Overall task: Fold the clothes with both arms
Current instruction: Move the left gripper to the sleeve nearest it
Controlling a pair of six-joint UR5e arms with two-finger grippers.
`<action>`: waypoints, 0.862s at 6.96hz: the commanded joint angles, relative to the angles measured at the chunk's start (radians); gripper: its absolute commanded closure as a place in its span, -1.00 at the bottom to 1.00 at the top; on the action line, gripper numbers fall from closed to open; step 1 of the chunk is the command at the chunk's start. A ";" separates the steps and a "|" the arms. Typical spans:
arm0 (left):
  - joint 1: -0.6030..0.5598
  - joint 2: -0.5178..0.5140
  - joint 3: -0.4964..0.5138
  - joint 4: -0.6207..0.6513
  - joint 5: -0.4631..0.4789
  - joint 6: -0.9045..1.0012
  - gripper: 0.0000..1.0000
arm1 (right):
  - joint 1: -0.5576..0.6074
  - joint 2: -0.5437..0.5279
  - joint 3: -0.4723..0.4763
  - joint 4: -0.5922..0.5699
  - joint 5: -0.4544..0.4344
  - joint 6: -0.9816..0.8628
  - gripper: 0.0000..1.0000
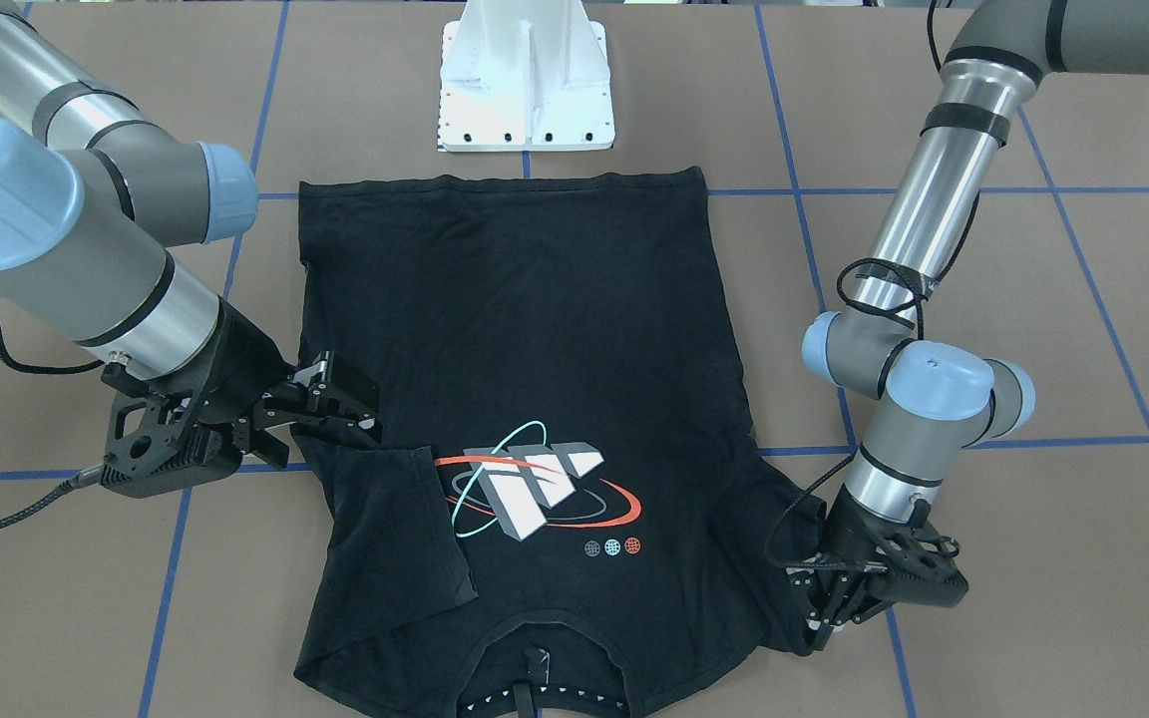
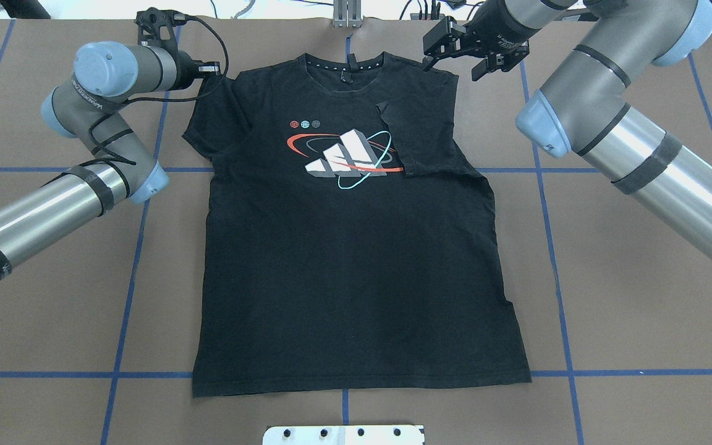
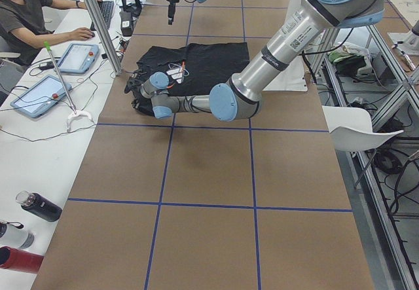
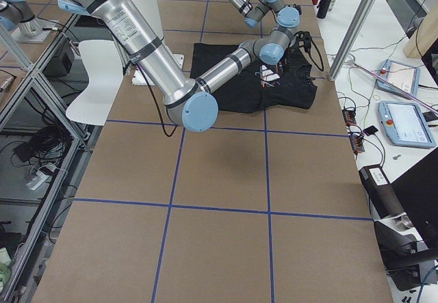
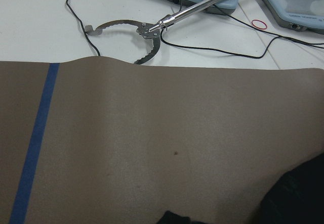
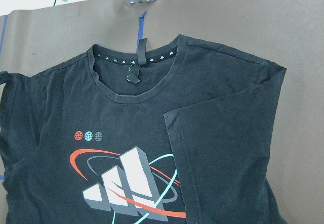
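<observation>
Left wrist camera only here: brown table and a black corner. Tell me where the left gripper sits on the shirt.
Observer: The left gripper is down at the outer edge of the T-shirt's unfolded sleeve. It is pinching cloth.
Operator: Report the other sleeve.
Observer: The folded sleeve lies over the chest, its hem covering the edge of the logo.
Operator: Now the right gripper.
Observer: The right gripper is open, holding nothing, near that folded shoulder.

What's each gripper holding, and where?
Left gripper appears to pinch the black short-sleeved cotton T-shirt at its sleeve edge; right gripper is open, empty.
</observation>
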 commanded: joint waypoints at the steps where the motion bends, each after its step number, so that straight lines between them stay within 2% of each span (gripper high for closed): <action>1: 0.000 0.016 -0.074 0.009 -0.004 -0.012 1.00 | 0.000 -0.003 0.000 0.003 0.000 0.000 -1.00; 2: 0.006 0.032 -0.113 0.009 -0.005 -0.015 1.00 | 0.000 -0.009 0.000 0.004 -0.002 -0.005 -1.00; 6: 0.118 0.040 -0.228 0.087 0.003 -0.260 1.00 | 0.002 -0.025 0.000 0.009 0.000 -0.011 -1.00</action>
